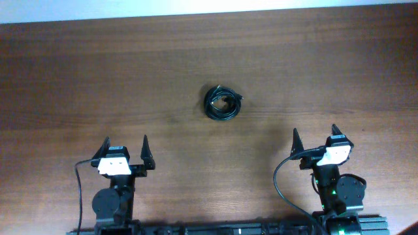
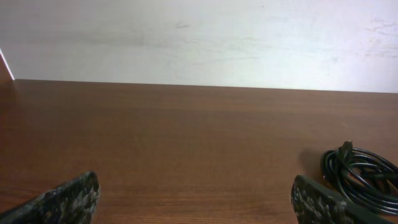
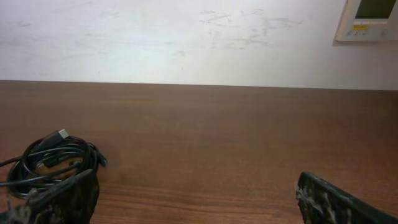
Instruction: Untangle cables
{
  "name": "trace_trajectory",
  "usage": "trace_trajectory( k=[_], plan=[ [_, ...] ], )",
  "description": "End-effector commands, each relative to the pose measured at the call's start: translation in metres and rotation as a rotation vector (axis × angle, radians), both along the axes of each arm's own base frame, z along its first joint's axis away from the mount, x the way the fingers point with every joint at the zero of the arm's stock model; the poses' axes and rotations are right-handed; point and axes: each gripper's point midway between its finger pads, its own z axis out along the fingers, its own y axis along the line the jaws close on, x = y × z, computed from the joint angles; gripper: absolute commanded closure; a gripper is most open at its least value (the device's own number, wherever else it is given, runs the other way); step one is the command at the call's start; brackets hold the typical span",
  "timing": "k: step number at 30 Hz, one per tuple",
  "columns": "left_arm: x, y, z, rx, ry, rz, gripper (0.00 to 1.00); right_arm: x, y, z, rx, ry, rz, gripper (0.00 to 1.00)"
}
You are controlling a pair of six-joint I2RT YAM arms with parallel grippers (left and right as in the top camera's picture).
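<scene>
Brown wooden table meets a pale scuffed wall bearing a small white panel. Mid-table the cables lie coiled, well apart from the left gripper and right gripper, both spread wide and empty.

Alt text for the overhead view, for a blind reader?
A coiled bundle of black cables lies centred on the wooden table. The left gripper and right gripper sit apart from it near the bottom edge, jaws open and empty.
</scene>
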Motion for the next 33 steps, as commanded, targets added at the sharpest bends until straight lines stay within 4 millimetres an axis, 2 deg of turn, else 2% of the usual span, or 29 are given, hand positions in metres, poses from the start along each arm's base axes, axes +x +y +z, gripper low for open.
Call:
trace_trajectory(
  k=[1, 30, 33],
  plan=[
    [0.0, 0.002, -0.002, -0.002, 0.002, 0.012, 0.01, 0.0, -0.003, -0.003, 0.007, 0.007, -0.017, 0.02],
    [0.0, 0.004, -0.002, 0.0, 0.002, 0.019, 0.01, 0.0, -0.002, -0.003, 0.009, 0.007, -0.009, 0.02],
    [0.0, 0.006, -0.002, 0.0, 0.002, 0.031, 0.01, -0.012, 0.054, 0.005, 0.335, 0.046, 0.305, 0.02]
  ],
)
